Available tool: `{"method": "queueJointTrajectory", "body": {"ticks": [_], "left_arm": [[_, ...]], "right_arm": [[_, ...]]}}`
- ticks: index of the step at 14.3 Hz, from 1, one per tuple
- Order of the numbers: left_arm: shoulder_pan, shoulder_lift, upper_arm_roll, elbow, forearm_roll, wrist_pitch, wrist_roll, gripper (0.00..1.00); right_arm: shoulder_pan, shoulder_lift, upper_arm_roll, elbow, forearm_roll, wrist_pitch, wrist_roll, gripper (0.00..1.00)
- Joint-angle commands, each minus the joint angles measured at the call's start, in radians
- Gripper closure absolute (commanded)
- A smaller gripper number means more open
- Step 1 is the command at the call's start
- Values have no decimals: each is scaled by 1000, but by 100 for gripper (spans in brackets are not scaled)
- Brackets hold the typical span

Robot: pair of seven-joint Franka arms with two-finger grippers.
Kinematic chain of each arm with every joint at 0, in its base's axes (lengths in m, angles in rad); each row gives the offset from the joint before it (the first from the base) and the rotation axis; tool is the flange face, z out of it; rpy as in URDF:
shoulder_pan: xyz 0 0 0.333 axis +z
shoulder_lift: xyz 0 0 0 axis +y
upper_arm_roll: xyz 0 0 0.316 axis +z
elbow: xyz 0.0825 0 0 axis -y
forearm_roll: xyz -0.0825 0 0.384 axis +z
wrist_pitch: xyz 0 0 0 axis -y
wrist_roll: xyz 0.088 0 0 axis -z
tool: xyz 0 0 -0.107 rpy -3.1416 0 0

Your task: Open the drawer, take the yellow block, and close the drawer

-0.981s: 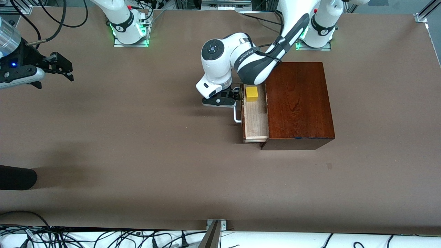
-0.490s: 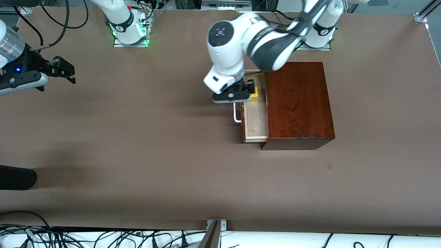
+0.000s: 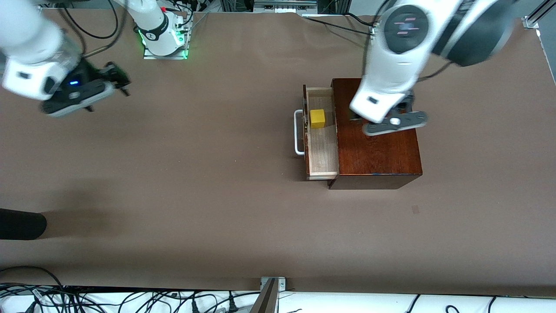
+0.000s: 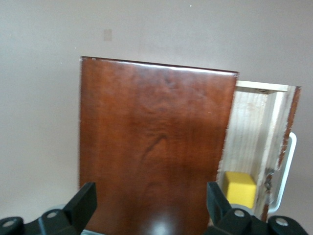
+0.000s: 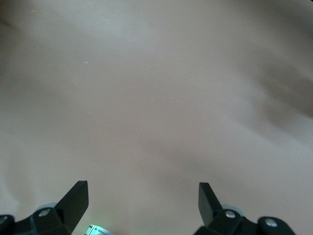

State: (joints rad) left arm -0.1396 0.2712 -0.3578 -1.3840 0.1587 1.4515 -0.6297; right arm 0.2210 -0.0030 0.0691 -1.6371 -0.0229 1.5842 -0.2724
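The reddish-brown wooden box [image 3: 382,156] stands toward the left arm's end of the table. Its drawer [image 3: 322,150] is pulled partly out, white bar handle [image 3: 297,132] toward the right arm's end. The yellow block [image 3: 317,118] sits in the drawer's pale interior, untouched. My left gripper [image 3: 393,121] hangs open and empty above the box top. In the left wrist view the box top [image 4: 151,142] fills the middle between the open fingers of my left gripper [image 4: 150,200], with the yellow block [image 4: 239,188] and handle [image 4: 286,169] at one side. My right gripper [image 3: 118,80] is open and empty over bare table; its own view shows the same open gripper [image 5: 142,196].
A dark rounded object [image 3: 21,224] pokes in over the table at the right arm's end, nearer the front camera. Cables [image 3: 130,302] run along the table's near edge. The arm bases [image 3: 163,39] stand along the edge farthest from the front camera.
My left gripper has risen from the drawer handle and swung over the box top, uncovering the block. My right gripper has moved toward the table's middle. The drawer and block stayed put.
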Motion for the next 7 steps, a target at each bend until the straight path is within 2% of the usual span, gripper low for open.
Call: {"method": "queueJointTrajectory", "body": {"ticks": [1,3,5,7], "left_arm": [[145,-41,11,-24,-80,0,241,0],[131,-99,145,-59,-85,18,428,0],[120,-170,250,-115,-122,27,560,0],[120,-213,307,-150,-133,32,610,0]], "right_arm": [[7,6,75,19,95,-9,-5,0],[29,11,136,19,123,2,-11,0],[92,34,182,20,104,60,-22,0],[188,87,192,28,72,127,-39,0]]}}
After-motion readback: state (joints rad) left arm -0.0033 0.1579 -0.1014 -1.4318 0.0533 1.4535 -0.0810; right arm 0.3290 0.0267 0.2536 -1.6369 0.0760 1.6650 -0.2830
